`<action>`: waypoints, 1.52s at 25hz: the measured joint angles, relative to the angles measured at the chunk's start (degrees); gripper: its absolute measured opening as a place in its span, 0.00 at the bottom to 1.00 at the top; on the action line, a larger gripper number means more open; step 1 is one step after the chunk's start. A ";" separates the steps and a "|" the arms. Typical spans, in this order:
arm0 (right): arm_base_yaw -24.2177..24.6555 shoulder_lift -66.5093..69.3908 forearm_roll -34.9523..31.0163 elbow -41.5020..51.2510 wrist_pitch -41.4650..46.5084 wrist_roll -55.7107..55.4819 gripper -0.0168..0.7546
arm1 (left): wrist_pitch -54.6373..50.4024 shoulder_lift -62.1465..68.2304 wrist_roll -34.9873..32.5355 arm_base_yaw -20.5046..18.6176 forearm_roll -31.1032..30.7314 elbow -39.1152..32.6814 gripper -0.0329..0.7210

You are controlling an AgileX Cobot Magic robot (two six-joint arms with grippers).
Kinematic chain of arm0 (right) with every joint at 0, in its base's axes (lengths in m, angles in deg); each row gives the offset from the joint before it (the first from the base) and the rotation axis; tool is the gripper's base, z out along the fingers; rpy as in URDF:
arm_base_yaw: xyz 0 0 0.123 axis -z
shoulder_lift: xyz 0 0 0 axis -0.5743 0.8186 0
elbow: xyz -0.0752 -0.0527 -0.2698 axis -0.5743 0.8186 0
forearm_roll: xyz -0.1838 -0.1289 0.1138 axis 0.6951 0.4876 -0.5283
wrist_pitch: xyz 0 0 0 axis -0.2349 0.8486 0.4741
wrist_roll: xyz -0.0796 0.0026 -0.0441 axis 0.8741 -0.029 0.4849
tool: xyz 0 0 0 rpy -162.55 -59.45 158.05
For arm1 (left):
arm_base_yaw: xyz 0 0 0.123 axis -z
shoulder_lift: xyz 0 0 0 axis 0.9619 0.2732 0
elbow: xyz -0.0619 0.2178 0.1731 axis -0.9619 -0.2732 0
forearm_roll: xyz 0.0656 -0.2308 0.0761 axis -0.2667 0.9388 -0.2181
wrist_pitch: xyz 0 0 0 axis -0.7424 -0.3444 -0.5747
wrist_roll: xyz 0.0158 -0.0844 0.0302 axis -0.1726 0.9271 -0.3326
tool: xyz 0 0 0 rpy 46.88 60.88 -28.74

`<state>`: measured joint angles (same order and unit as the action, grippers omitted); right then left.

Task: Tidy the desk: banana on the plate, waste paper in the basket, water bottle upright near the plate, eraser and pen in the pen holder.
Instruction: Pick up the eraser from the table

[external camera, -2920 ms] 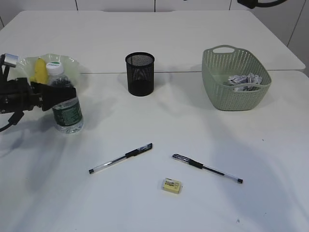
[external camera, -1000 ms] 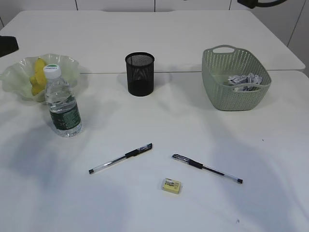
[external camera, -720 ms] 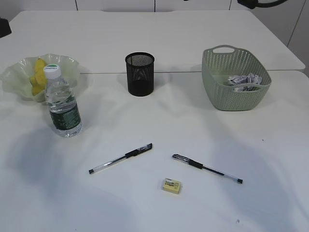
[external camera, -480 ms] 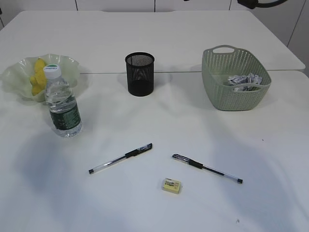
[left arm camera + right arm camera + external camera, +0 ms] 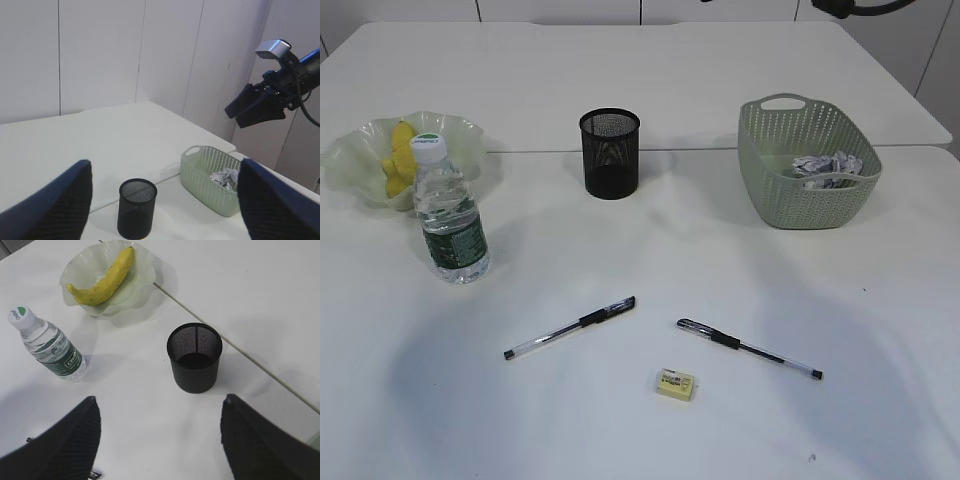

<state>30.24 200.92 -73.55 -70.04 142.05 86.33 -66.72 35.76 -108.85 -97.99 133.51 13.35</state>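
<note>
The banana [image 5: 398,155] lies in the plate [image 5: 350,150], and the water bottle [image 5: 450,215] stands upright beside it. The waste paper [image 5: 828,165] sits in the basket [image 5: 807,165]. Two pens [image 5: 570,327] [image 5: 748,348] and the eraser [image 5: 675,384] lie on the near desk, in front of the pen holder [image 5: 610,153]. Neither gripper shows in the exterior view. My left gripper [image 5: 165,200] is open and empty, high up at the left of the desk. My right gripper [image 5: 159,440] is open and empty above the desk, near the pen holder [image 5: 195,357].
A seam [image 5: 700,150] crosses the desk behind the pen holder. The right arm with its camera [image 5: 270,97] hangs high in the left wrist view. From the right wrist I see the bottle [image 5: 50,347] and the banana [image 5: 105,277].
My left gripper, earlier around the water bottle, has let go and drawn out of the exterior view to the left. The bottle stays upright. Shadows have shifted on the near desk.
</note>
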 joint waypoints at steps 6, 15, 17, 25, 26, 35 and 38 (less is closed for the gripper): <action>0.00 0.00 0.00 0.00 0.00 -0.11 0.74 | 0.52 -4.33 5.38 0.00 -4.03 -0.02 0.89; 0.00 0.00 0.00 0.00 0.00 -0.96 0.74 | 3.41 -11.64 13.42 0.00 -9.09 -0.44 0.86; 0.00 0.00 0.00 0.00 0.00 -1.09 0.74 | 5.17 -13.83 15.62 0.00 -10.51 -0.44 0.86; 0.00 0.00 0.37 0.00 0.00 -3.72 0.74 | 9.29 -22.38 31.28 0.00 -17.61 -0.44 0.84; 0.00 0.00 0.37 0.00 0.00 -3.81 0.74 | 9.42 -23.49 32.88 0.00 -18.77 -0.44 0.84; 0.00 0.00 0.47 0.00 0.00 -5.31 0.74 | 13.58 -32.53 42.94 0.00 -27.29 -0.44 0.83; 0.00 0.00 0.47 0.00 0.00 -5.44 0.74 | 13.58 -35.46 48.66 0.00 -31.40 -0.44 0.83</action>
<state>30.24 200.92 -73.09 -70.04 142.05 80.89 -53.13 0.30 -60.19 -97.99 102.11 12.91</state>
